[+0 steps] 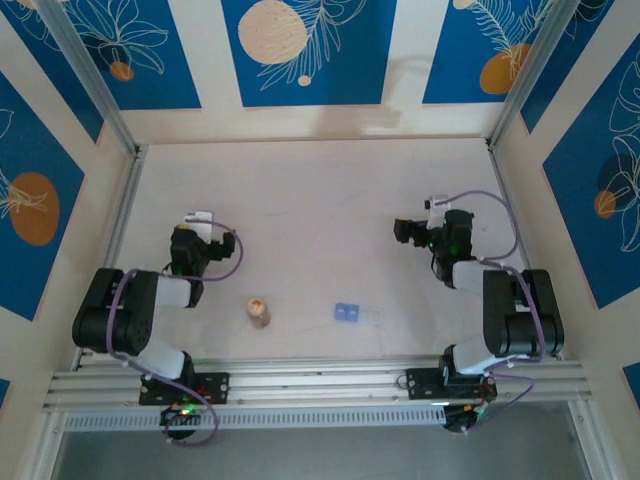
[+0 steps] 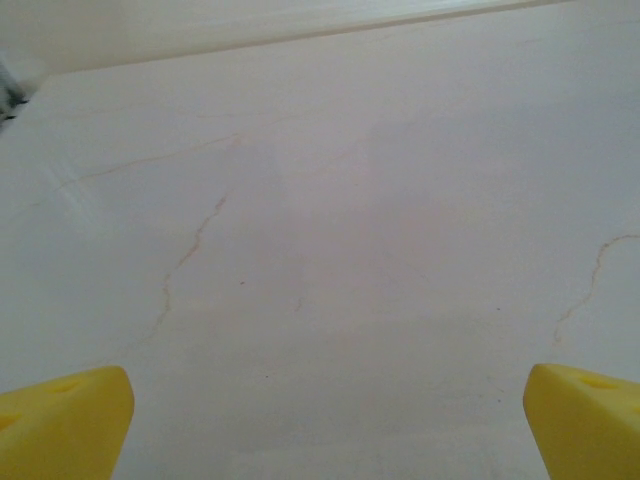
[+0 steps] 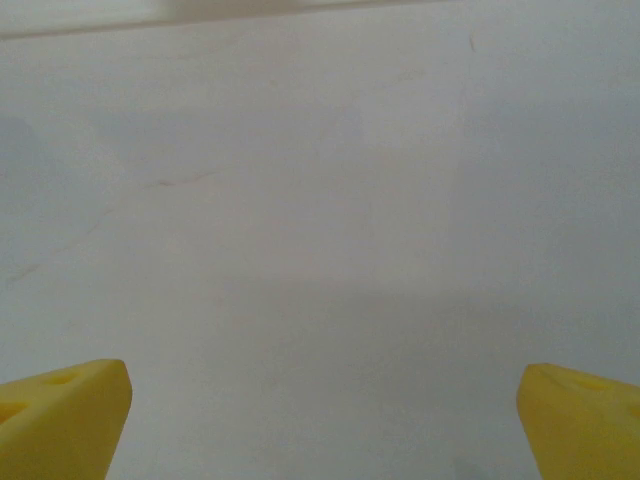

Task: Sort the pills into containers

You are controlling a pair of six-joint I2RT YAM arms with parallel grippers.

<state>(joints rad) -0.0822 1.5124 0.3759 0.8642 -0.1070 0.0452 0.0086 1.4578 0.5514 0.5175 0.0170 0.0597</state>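
Pills (image 1: 258,309): a tan mass inside a small clear vial (image 1: 258,313), single pieces too small to make out. The vial rests on the table (image 1: 320,190) at about 7 o'clock from the table's centre, near the front rail (image 1: 320,380); whether it stands or lies cannot be told.

Pill box (image 1: 357,313): flat, with its blue part at 9 o'clock and its clear part at 3 o'clock. It lies on the table at 3 o'clock from the vial, apart from it, and at about 5 o'clock from the centre.

Left gripper (image 2: 325,400): yellow fingers (image 2: 65,420) spread wide with bare table between them, holding nothing. In the top view it sits at 11 o'clock from the vial, well apart.

Right gripper (image 3: 325,395): yellow fingers (image 3: 60,415) spread wide over bare table, holding nothing. In the top view it sits at 1 o'clock from the box, well apart.
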